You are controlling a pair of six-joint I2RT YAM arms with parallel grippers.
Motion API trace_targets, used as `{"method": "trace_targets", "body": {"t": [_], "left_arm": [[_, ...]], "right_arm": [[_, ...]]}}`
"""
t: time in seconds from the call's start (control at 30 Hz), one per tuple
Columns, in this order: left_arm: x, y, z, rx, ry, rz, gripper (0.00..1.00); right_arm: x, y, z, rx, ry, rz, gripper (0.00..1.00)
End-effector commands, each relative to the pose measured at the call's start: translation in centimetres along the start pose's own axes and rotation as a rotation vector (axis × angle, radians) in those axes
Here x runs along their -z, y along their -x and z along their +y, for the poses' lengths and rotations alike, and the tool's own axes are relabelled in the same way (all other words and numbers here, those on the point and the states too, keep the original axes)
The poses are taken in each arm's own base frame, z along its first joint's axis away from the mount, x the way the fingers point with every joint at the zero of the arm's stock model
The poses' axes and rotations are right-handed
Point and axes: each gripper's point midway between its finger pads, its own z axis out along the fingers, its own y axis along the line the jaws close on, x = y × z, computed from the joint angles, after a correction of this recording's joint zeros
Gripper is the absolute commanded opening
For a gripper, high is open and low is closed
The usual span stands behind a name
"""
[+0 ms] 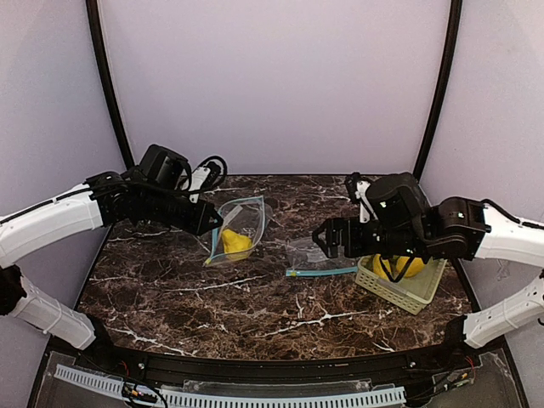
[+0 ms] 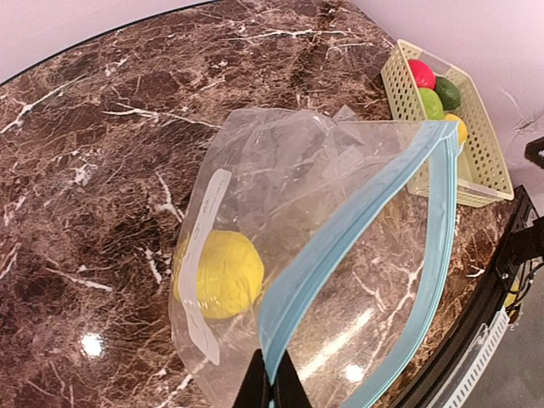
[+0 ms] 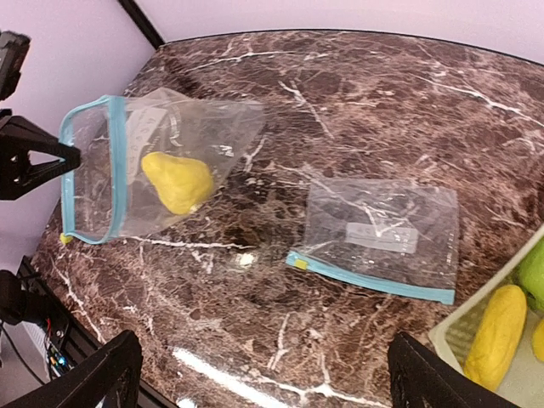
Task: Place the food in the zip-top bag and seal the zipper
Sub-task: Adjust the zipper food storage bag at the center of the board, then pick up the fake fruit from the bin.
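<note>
A clear zip-top bag with a blue zipper hangs open-mouthed at the table's left middle. My left gripper is shut on its blue rim. One yellow fruit lies inside it, also seen in the right wrist view. More food sits in the pale green basket: a red ball, a light green ball, a dark green piece and a yellow piece. My right gripper hovers open and empty over the table between bag and basket.
A second zip-top bag lies flat and empty on the marble table, just left of the basket. The right arm partly covers the basket from above. Pale walls enclose the back and sides.
</note>
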Motion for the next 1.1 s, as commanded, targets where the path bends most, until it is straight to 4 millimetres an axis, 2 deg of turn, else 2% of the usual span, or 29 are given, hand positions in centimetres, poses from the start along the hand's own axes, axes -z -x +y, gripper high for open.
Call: {"method": "trace_targets", "body": {"t": [0.0, 0.2, 0.33, 0.57, 0.8, 1.07], "left_arm": [[-0.1, -1.0, 2.6, -0.077, 0.064, 0.080, 0.01], [-1.1, -0.2, 5.4, -0.129, 0.146, 0.054, 0.01], [-1.9, -1.1, 6.7, -0.153, 0.195, 0.031, 0.01], [-2.2, -2.2, 6.0, -0.118, 0.135, 0.037, 0.01], [-2.6, -3.1, 5.9, -0.096, 0.122, 0.070, 0.01], [-2.3, -3.2, 6.0, -0.091, 0.127, 0.063, 0.01]], "right_arm": [[0.8, -1.5, -6.0, -0.034, -0.185, 0.037, 0.99], [1.6, -3.4, -11.9, -0.120, -0.318, 0.093, 0.99], [1.9, -4.8, -15.3, -0.181, -0.392, 0.126, 0.99], [2.4, -6.7, -19.3, -0.272, -0.459, 0.149, 0.99], [1.1, -8.0, -20.5, -0.323, -0.409, 0.174, 0.97], [-1.0, -9.5, -21.6, -0.356, -0.382, 0.216, 0.86]]}}
